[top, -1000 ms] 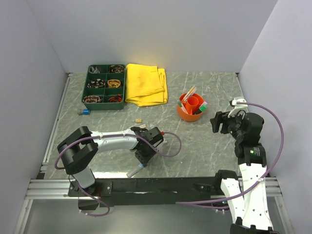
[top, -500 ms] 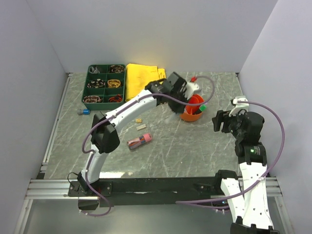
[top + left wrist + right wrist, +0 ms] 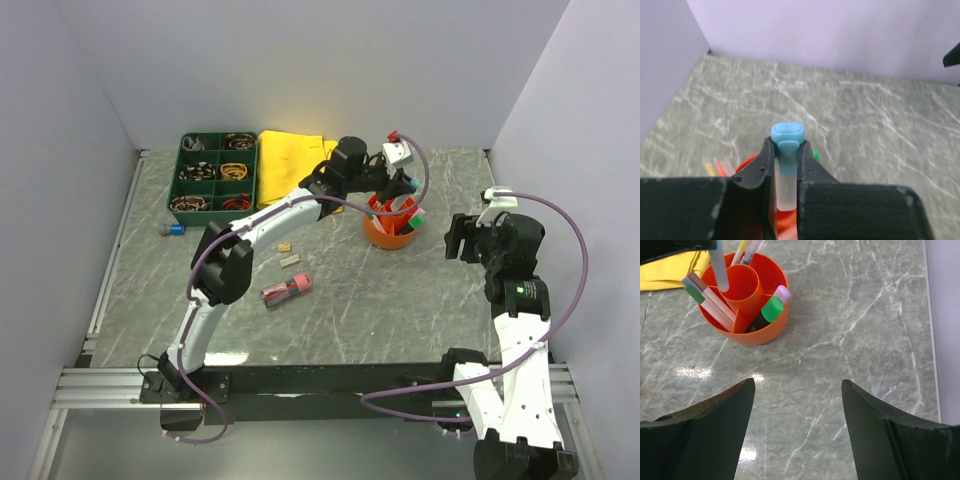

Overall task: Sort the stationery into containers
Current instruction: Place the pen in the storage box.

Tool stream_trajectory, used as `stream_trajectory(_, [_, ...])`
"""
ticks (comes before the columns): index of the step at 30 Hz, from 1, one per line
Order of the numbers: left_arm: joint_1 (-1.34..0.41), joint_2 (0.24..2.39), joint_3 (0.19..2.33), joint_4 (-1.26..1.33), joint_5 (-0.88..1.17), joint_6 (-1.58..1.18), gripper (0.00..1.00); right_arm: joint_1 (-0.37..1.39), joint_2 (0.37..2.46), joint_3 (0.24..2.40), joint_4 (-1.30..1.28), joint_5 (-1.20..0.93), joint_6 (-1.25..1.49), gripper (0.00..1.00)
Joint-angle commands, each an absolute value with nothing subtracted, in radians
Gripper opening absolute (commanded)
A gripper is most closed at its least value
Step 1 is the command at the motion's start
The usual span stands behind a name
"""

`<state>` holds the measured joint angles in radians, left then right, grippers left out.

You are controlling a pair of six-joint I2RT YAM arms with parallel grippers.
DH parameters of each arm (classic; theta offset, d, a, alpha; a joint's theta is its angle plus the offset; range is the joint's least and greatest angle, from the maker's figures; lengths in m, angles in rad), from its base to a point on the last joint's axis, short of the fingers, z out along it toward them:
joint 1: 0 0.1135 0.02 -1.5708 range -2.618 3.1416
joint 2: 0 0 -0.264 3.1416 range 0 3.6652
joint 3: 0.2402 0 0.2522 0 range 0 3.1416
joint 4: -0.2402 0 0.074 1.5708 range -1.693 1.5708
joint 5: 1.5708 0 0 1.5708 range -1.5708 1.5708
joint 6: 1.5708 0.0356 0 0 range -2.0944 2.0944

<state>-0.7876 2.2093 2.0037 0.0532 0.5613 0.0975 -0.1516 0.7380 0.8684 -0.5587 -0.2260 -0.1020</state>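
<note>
My left gripper (image 3: 786, 146) is shut on a clear pen with a light blue cap (image 3: 787, 134). In the top view the left gripper (image 3: 398, 188) reaches over the round orange pot (image 3: 380, 236). In the right wrist view the pen (image 3: 719, 266) hangs upright, its tip just above the pot's inner tube (image 3: 741, 284). The pot (image 3: 747, 335) holds several pens and markers, among them a green-capped one (image 3: 772, 308). A clear tube with a pink cap lies on the table. My right gripper (image 3: 797, 385) is open and empty, to the right of the pot (image 3: 462, 238).
A dark green compartment tray (image 3: 214, 179) with small bits stands at the back left, a folded yellow cloth (image 3: 298, 172) beside it. Small tan bits (image 3: 288, 260) and a blue piece (image 3: 175, 229) lie on the marble table. Walls close in the left, back and right.
My left arm has swung from the table's front up and back to the orange pot, carrying the blue-capped pen. The pink-capped tube now shows. The right gripper has shifted slightly right.
</note>
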Motion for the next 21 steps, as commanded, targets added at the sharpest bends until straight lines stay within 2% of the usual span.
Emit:
stream_trajectory(1, [-0.781, 2.235, 1.97, 0.35, 0.652, 0.02, 0.01, -0.16, 0.745, 0.927, -0.563, -0.193, -0.113, 0.78])
stream_trajectory(13, [-0.782, 2.24, 1.853, 0.387, 0.68, -0.032, 0.01, -0.16, 0.781, 0.925, -0.558, -0.198, -0.12, 0.78])
stream_trajectory(21, [-0.781, 2.232, 1.902, 0.387, 0.653, -0.048, 0.01, -0.16, 0.787, 0.928, -0.554, -0.202, -0.117, 0.78])
